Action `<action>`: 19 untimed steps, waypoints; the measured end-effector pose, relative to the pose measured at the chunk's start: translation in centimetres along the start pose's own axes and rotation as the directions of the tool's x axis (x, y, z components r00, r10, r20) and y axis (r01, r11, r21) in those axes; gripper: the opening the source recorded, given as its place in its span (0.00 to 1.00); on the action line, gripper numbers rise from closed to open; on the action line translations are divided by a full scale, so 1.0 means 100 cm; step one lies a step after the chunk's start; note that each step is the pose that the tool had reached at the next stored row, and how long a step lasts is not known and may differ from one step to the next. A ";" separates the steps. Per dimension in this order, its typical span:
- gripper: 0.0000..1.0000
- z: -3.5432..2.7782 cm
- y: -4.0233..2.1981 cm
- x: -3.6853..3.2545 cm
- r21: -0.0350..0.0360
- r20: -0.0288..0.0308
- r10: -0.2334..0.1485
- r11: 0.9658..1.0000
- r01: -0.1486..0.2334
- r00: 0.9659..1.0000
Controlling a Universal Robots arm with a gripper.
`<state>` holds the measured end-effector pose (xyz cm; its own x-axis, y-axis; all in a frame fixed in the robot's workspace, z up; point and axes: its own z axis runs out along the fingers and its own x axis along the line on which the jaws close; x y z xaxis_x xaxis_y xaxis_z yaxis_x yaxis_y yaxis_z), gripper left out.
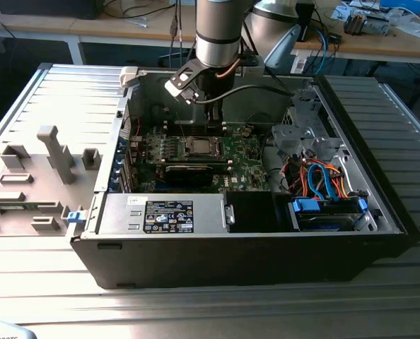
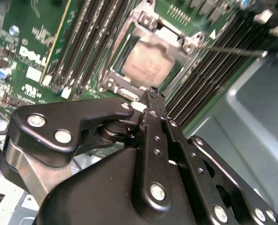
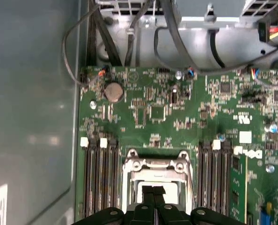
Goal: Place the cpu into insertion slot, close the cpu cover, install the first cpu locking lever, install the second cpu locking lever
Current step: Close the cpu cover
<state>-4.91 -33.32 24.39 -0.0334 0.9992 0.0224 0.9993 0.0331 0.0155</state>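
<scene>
The cpu (image 2: 146, 63) lies flat in the insertion slot (image 1: 199, 146) on the green board, its dull grey top showing through the cut-out. Around the chip lies the cpu cover (image 2: 185, 46), a silvery frame resting down over the slot; it also appears in the first wrist view as the cpu cover (image 3: 132, 165). A thin metal locking lever (image 2: 232, 50) juts out from one socket corner over the memory slots. My gripper (image 2: 153, 92) is shut with nothing held, its tips just above the frame's edge. The fingertips (image 3: 148, 190) hang over the socket.
Black memory slots (image 2: 90, 42) flank the socket on both sides. The grey case wall (image 2: 256, 108) stands close by. A labelled power-supply box (image 1: 164, 215) and blue-and-orange cables (image 1: 319, 176) sit along the case front. A grey board with grey holders lies on the exterior view's left.
</scene>
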 end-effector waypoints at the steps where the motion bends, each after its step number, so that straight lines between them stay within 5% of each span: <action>1: 0.11 0.0001 -0.0034 0.0001 0.000 0.000 0.000 1.000 0.000 1.000; 19: 0.11 0.0028 -0.0398 0.0013 0.000 0.000 0.000 1.000 0.000 1.000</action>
<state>-8.89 -33.32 24.05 -0.0335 0.9992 0.0224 0.9993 0.0331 0.0155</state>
